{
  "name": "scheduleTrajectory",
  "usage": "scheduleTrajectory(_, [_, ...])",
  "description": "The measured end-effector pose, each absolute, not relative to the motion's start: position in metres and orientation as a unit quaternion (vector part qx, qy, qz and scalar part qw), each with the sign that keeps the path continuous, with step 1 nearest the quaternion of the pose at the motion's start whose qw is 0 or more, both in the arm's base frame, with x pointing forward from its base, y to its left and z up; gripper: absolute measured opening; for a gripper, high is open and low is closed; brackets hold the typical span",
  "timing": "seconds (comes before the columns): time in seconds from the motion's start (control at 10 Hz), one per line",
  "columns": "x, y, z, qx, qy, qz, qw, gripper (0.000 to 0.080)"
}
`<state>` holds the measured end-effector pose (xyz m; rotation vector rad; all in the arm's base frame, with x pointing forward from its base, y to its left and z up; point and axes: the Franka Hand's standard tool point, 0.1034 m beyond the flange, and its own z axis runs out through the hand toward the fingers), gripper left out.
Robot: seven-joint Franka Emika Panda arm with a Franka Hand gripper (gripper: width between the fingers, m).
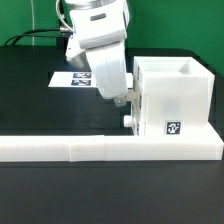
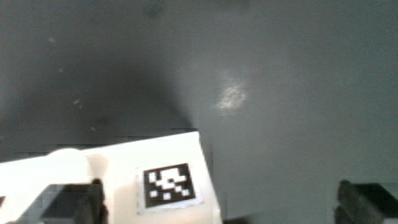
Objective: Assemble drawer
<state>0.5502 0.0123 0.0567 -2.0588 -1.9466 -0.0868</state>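
The white drawer housing (image 1: 172, 98) stands on the black table at the exterior view's right, against the border bar. It has a tag low on its front, and two round knobs (image 1: 129, 120) show on its left side. My gripper (image 1: 122, 100) hangs close beside that left side, at the height of the upper knob. In the wrist view the gripper (image 2: 217, 206) is open, with its dark fingers (image 2: 64, 206) far apart. A white tagged part of the drawer (image 2: 143, 170) lies between them, nearer one finger. Nothing is held.
The long low white L-shaped border bar (image 1: 100, 149) runs across the middle of the table. The marker board (image 1: 72, 80) lies flat behind the arm at the exterior view's left. Black cables run along the back edge.
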Motion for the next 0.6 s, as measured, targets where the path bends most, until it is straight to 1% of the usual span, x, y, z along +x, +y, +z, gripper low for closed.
scheduleTrajectory(0.1, [0.548,0.006,0.057,-0.718,-0.677,-0.027,0.158,0.0649])
scheduleTrajectory(0.3, [0.544,-0.018,0.058,-0.706,-0.688,-0.024,0.167,0.0649])
scheduleTrajectory(0.4, [0.546,-0.028,0.060,-0.709,-0.686,-0.025,0.160,0.0649])
scheduleTrajectory(0.5, [0.548,-0.030,0.062,-0.712,-0.685,-0.029,0.152,0.0649])
scheduleTrajectory(0.6, [0.547,-0.029,0.060,-0.711,-0.685,-0.028,0.154,0.0649])
